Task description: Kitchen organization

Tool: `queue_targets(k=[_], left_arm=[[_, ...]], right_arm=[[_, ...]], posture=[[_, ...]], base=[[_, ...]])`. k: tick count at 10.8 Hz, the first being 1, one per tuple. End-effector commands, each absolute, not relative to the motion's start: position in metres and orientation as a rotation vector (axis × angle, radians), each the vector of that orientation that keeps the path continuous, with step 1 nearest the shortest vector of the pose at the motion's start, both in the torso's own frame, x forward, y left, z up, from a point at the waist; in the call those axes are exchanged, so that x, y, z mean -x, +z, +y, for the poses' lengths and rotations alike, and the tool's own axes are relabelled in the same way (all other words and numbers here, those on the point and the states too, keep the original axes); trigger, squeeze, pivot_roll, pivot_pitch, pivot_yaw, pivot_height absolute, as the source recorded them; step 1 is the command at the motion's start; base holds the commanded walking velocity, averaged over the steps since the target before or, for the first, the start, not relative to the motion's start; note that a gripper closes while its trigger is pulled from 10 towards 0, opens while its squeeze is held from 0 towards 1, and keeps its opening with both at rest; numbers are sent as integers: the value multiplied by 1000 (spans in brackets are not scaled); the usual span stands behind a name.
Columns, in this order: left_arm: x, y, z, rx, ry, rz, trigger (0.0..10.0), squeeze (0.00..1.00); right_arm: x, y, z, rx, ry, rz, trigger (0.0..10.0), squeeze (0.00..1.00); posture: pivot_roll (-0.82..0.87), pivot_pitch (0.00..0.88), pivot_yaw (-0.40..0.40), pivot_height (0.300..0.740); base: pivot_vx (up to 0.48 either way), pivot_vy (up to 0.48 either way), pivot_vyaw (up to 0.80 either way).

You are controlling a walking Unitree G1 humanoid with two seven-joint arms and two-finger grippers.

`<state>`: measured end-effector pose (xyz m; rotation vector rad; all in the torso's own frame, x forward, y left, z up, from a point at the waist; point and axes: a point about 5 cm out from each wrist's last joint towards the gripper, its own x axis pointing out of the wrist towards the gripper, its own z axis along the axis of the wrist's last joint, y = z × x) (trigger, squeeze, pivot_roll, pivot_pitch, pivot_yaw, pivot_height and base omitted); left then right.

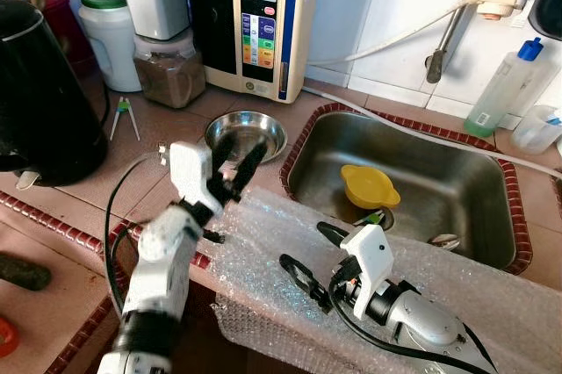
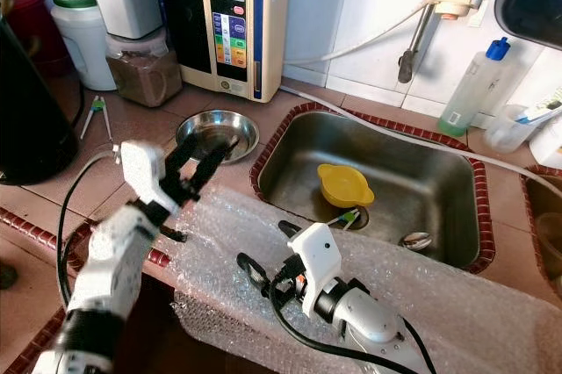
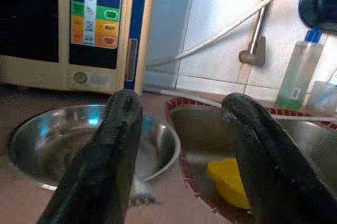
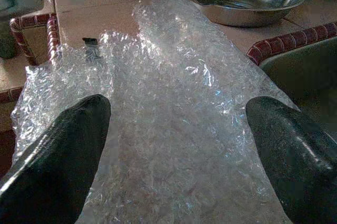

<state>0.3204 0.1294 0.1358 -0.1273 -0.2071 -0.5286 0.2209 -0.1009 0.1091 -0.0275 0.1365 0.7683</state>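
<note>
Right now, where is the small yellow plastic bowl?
The small yellow plastic bowl sits inside the steel sink, near the drain, ahead of the right end effector and right of the round steel dish.

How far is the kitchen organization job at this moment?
Nothing looks finished yet. The open left gripper hovers before the round steel bowl on the counter; the open right gripper hangs over the clear bubble wrap sheet, holding nothing. The yellow plastic cup lies in the steel sink.

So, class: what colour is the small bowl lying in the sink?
Yellow bowl, clearest in the left eye view.
</note>
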Motion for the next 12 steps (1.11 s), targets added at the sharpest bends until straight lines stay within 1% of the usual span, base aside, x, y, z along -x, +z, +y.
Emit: queue_targets(k=[1, 3, 5, 12], left_arm=[[-318, 131, 129, 105, -525, -197, 10000, 1000], [-313, 122, 121, 100, -532, -178, 10000, 1000], [-314, 119, 119, 85, -522, -176, 10000, 1000], [-330, 107, 113, 44, -502, -107, 10000, 1000]], right_arm=[[-218, 107, -98, 26, 794, 153, 10000, 0], [-215, 99, -98, 19, 794, 199, 10000, 0], [-214, 91, -97, 15, 769, 233, 10000, 0], [-219, 92, -94, 36, 722, 206, 10000, 0]], posture=[[5, 0, -22, 740], [7, 0, -17, 740], [11, 0, -7, 740], [-5, 0, 14, 740]], base=[[0, 0, 0], [0, 0, 0], [0, 0, 0], [0, 0, 0]])
